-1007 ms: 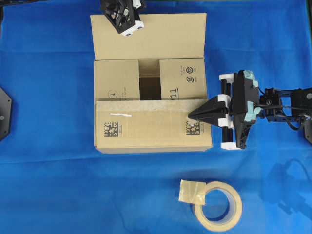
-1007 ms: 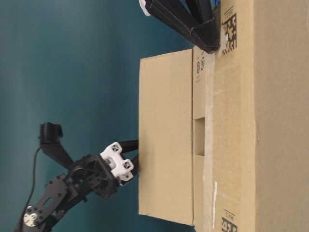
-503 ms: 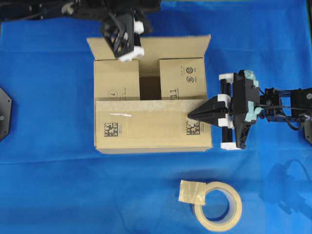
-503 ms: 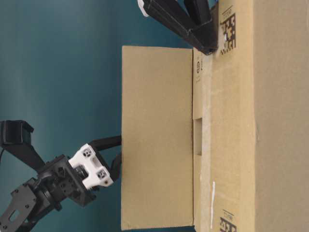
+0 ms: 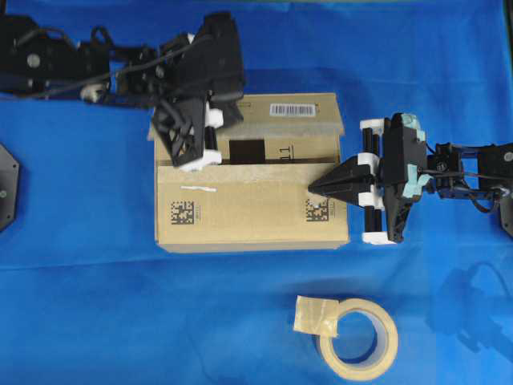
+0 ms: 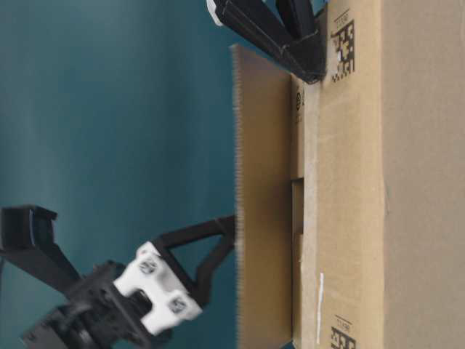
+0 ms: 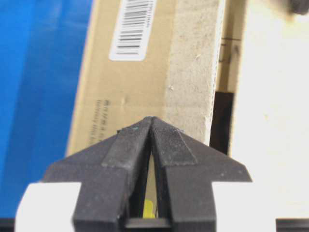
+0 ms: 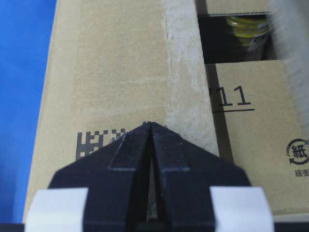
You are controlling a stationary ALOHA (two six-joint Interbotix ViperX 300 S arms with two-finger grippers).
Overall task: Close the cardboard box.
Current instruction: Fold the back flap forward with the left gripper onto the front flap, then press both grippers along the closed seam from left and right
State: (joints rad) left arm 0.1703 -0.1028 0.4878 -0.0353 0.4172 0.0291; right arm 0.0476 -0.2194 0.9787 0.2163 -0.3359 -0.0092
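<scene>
Tape roll (image 5: 357, 339) lower right, blue counter (image 5: 80, 305) bare around it. Cardboard box (image 5: 252, 216) mid-frame; right gripper (image 5: 314, 189) pressed together on near flap's right edge. Left gripper (image 5: 189, 160) pressed together on far flap w/ barcode label (image 5: 292, 110). Gap betw. flaps; right wrist view alone shows sth yellow inside.

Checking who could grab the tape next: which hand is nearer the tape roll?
Right. The right hand rests on the box's near flap at its right end, up and slightly left of the tape roll. The left hand is on the far flap, farther off.
</scene>
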